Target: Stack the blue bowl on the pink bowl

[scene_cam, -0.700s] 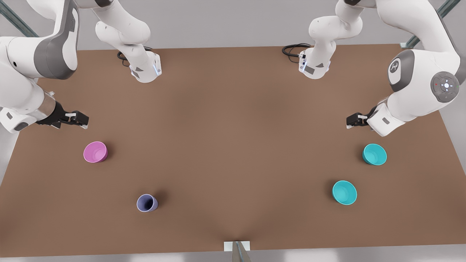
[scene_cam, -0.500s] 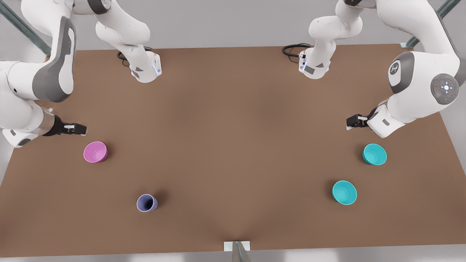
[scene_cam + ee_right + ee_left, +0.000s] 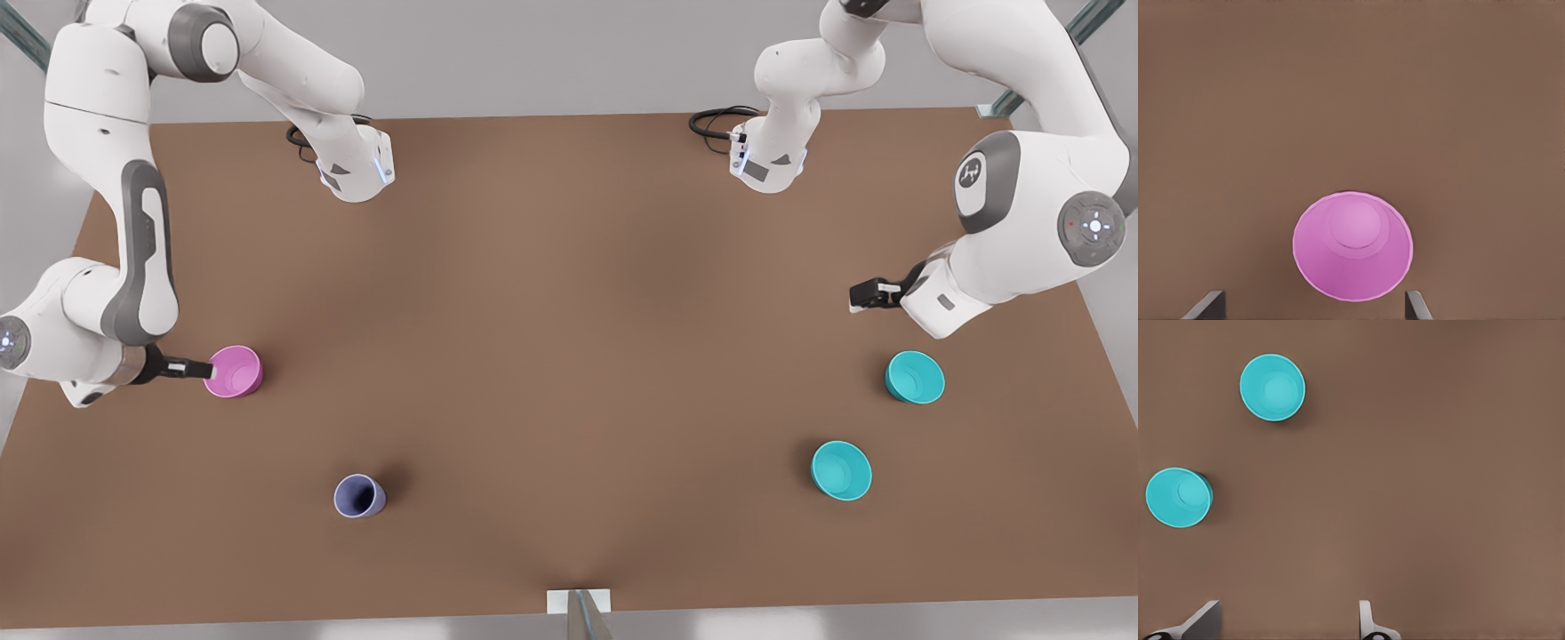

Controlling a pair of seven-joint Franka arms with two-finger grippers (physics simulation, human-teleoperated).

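Pink plastic lies just ahead of the jaws of the right gripper (image 3: 197, 368): they stand wide apart, and in the right wrist view the pink bowl (image 3: 1352, 245) sits upright between the two fingertips (image 3: 1207, 304), a little forward of them. In the front view this gripper reaches in low from the side and meets the pink bowl's rim; whether it is touching, I cannot tell. The jaws of the left gripper (image 3: 867, 293) are also apart and hold nothing; that gripper hangs far across the brown bench (image 3: 569, 293) from the pink bowl, and its arm seems to be waiting.

The blue bowl (image 3: 914, 377) stands upright on the bench, well apart from the pink bowl and near the left gripper. A second teal bowl (image 3: 841, 470) stands beside the blue one, slightly closer to the pink bowl. A small lavender cup (image 3: 359, 495) is the pink bowl's nearest neighbour, still clear of it.

Nothing is stacked yet. The worry, as I judge it, is that the right arm is set to take the pink bowl, which only needs to stay put as the base. A closing squeeze on its smooth, sloping wall could tip it or make it slip, and a push at the rim could slide it. The twin teal bowls also invite a grab at the wrong one, and the stack would need a long carry across the bench
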